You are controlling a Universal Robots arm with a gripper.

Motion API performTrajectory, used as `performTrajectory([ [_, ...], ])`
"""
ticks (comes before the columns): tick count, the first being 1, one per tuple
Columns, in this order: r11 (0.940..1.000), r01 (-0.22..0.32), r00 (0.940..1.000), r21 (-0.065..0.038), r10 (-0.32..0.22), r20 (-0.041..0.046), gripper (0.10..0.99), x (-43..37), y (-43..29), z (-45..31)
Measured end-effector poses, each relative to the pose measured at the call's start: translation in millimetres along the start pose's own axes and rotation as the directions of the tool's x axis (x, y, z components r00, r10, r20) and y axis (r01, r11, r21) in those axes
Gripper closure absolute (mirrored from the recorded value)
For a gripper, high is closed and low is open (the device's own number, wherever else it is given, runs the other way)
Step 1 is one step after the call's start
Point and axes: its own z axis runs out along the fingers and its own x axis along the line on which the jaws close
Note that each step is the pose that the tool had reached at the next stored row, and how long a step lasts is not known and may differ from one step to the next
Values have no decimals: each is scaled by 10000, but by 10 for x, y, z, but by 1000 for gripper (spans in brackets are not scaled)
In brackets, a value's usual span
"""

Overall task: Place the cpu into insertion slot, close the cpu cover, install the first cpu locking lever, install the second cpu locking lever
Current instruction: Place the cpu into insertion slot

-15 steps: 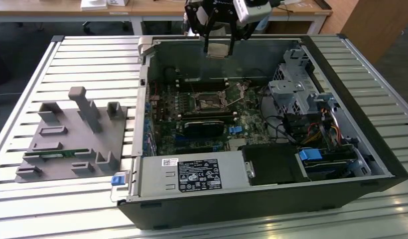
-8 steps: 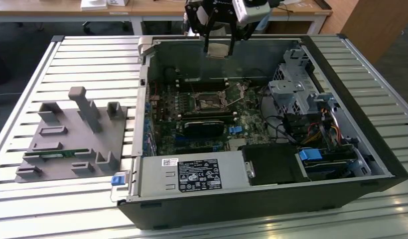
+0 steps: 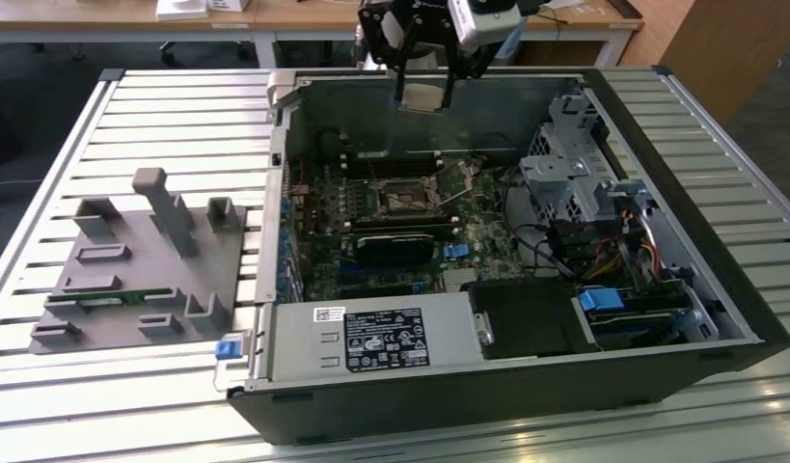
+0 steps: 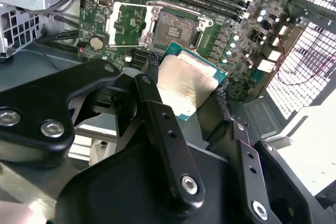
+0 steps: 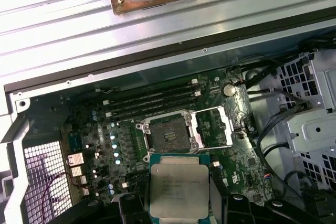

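Step in hand: we think it is bringing the chip to its slot. The end effector pinches the cpu by two of its sides and holds it in the air.
Where the chip is: in the exterior view it hangs at 12 o'clock over the open case. The insertion slot sits toward 6 o'clock from it, well apart.
Doing it well: we would keep the chip flat and turn it so its sides run the same way as the slot's sides. Then we would go straight down and never slide it in. We think the tiny pins could bend if one corner dips first.
Way in: the cpu cover is swung open and lies just beside the slot. The slot has nothing in it in both wrist views.
Under it all: the bench, made of metal slats, carries the case and a holder.
Big box: the computer case lies open. It holds the green board in the middle, a power box at 6 o'clock, and a drive cage with wires at 3 o'clock.
Small tray: the grey holder sits at 9 o'clock from the case. A green strip lies in one of its grooves.
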Motion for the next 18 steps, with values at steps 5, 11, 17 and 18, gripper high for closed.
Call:
performTrajectory([
  [5, 9999, -138, 9999, -3, 138, 12, 545, 0, 1, 1],
  [11, 9996, -288, 9996, -6, 288, 26, 545, 0, 1, 3],
  [17, 9991, -435, 9990, -10, 435, 39, 545, 0, 2, 4],
  [18, 9989, -458, 9989, -10, 458, 41, 545, 1, 2, 4],
])
